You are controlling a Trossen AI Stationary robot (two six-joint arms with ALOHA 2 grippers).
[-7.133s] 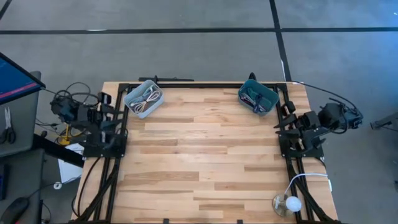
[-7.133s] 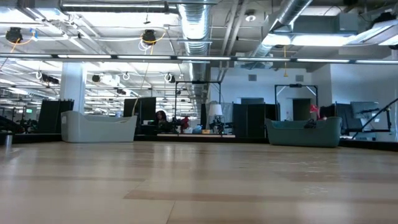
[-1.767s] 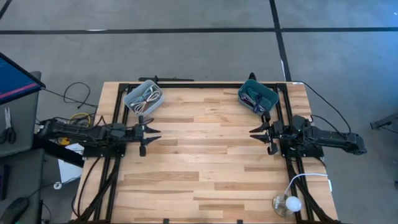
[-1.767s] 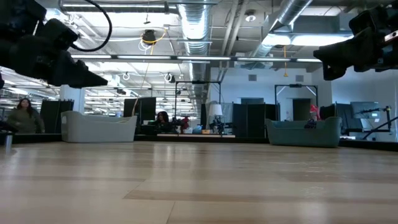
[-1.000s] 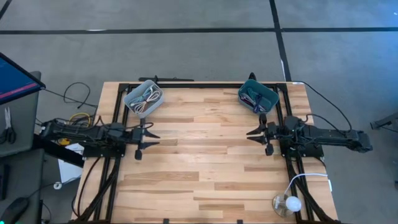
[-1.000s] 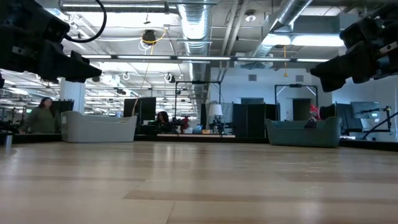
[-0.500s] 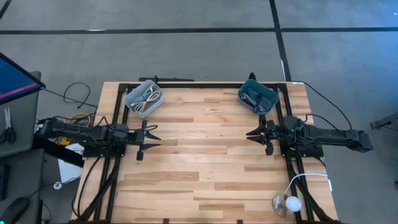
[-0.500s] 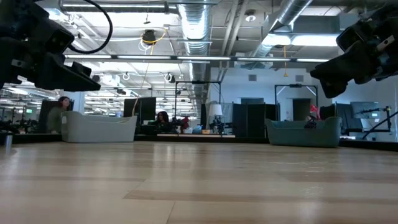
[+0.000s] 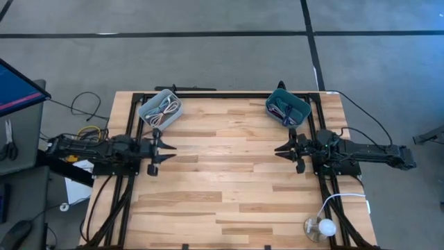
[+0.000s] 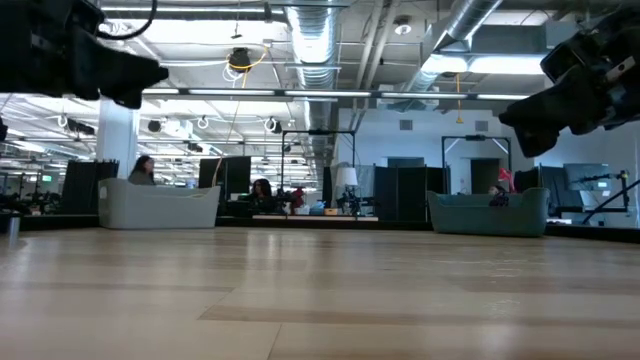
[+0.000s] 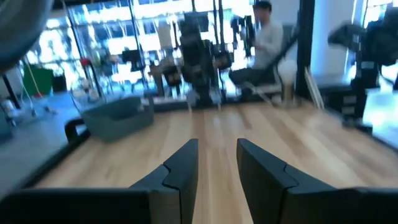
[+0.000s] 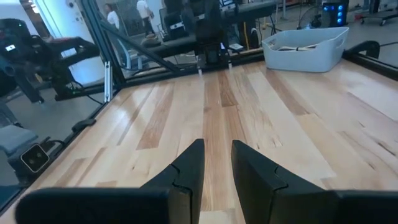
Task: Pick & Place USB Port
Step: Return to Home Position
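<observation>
A light grey bin holding pale cables stands at the table's far left; it also shows in the right wrist view. A teal bin with dark cables stands at the far right, seen too in the left wrist view. I cannot make out a USB port by itself. My left gripper hovers over the table's left side, pointing toward the middle, open with nothing between its fingers. My right gripper faces it from the right side, its fingers a little apart, holding nothing.
Bare wooden table lies between the two grippers and toward the near edge. A round white lamp with its cord sits at the near right corner. Black frame rails run along the table's left, right and far edges. People move in the room beyond.
My left gripper has come down and reached out toward the middle of the table. Its fingers' gap stays the same. A person in the room behind has walked to the right.
</observation>
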